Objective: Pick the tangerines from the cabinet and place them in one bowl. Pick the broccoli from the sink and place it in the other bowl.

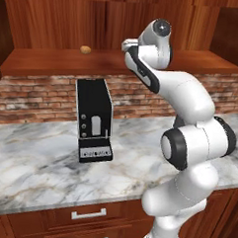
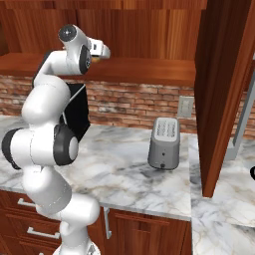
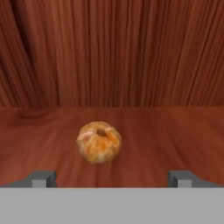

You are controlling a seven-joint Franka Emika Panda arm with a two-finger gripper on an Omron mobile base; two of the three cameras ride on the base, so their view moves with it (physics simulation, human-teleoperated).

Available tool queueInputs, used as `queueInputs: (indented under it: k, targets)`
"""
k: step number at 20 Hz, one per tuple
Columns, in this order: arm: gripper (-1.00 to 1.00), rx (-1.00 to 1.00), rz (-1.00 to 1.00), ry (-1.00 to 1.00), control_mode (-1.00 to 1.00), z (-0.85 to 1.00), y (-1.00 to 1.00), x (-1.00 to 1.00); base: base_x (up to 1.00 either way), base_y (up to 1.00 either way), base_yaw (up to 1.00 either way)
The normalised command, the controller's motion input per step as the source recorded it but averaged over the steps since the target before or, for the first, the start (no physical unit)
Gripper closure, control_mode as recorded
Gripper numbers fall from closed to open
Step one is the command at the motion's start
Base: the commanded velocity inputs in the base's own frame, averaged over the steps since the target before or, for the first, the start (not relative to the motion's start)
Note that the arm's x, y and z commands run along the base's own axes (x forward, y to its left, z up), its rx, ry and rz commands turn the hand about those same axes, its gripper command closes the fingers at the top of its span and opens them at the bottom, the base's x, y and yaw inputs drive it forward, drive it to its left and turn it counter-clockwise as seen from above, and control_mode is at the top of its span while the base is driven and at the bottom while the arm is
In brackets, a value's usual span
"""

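resting on cabinet (image 3: 175, 127) shelf, tangerine (image 3: 99, 142), seemingly alone.

Tangerine (image 3: 99, 142) on cabinet shelf (image 3: 175, 127)

Orange-tan mottled tangerine (image 3: 99, 142) on reddish-brown wood-grain cabinet (image 3: 175, 127) shelf
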Motion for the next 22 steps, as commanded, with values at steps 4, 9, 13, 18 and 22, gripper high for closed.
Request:
queueInputs:
  k: [4,9,13,18,22]
  targets:
    - [-1.00,0.00,0.01,0.01,-1.00,-0.02,0.16,0.27,0.00,0.00,0.00]
    - [-1.00,0.00,0.03,0.00,-1.00,-0.07,0.06,0.36,0.00,0.00,0.00]
    - [-1.00,0.00,0.00,0.01,-1.00,-0.12,0.00,0.16,0.00,0.00,0.00]
    - [-1.00,0.00,0.01,0.02,-1.00,-0.12,0.00,0.15,0.00,0.00,0.00]
    - [-1.00,0.00,0.02,0.01,-1.00,-0.11,0.00,0.13,0.00,0.00,0.00]
